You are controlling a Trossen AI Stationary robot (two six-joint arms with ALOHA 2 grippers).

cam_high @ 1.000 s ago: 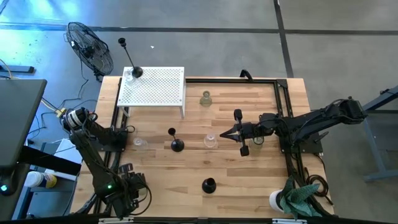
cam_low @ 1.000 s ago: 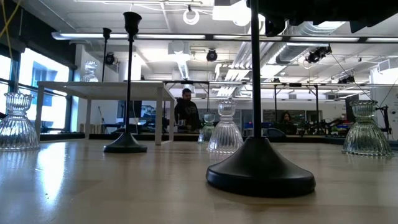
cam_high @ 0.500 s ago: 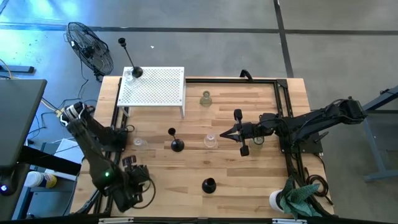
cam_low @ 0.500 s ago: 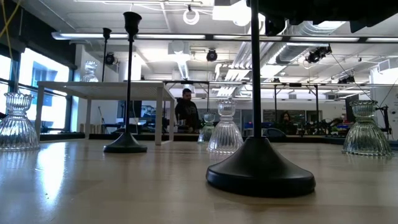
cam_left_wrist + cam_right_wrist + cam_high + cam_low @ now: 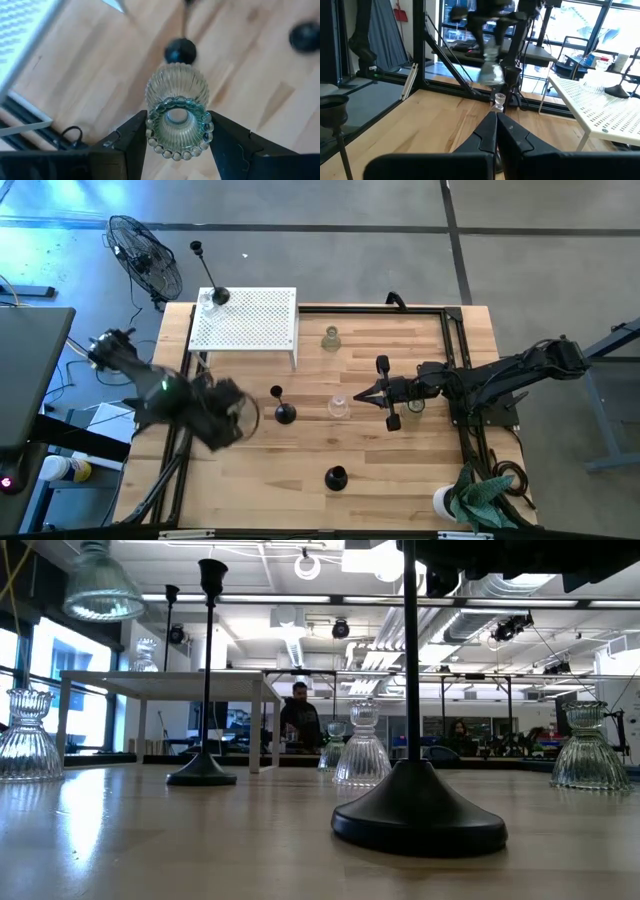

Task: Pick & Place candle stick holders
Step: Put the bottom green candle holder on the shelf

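Note:
My left gripper point(image 5: 232, 420) is over the table's left part, shut on a clear ribbed glass candle stick holder point(image 5: 177, 100), which also shows high in the low view point(image 5: 100, 585). Other glass holders stand on their bases on the table point(image 5: 25, 735) point(image 5: 338, 405) point(image 5: 331, 338) point(image 5: 415, 405). Two black holders stand on dome bases point(image 5: 284, 413) point(image 5: 335, 477). A third black holder point(image 5: 218, 296) and a glass one point(image 5: 207, 300) stand on the white platform. My right gripper point(image 5: 362, 393) is shut and empty, level over the table's middle. My left gripper pinches the glass holder at its narrow beaded cup end point(image 5: 177, 131) between its two fingers point(image 5: 134, 142), one on each side. The fingers come from above. The holder hangs below them, wide ribbed base point(image 5: 100, 602) down, lifted clear of the table.
A white perforated platform point(image 5: 250, 320) stands at the far left. A black frame point(image 5: 455, 370) runs along the right side. A white cup point(image 5: 445, 502) and green cloth point(image 5: 487, 493) sit at the near right corner. A fan point(image 5: 145, 258) stands off the table.
My left gripper has gone from the table's near left corner toward the far edge, still shut on the glass holder. The holder now shows high at the left of the low view, where it did not show before.

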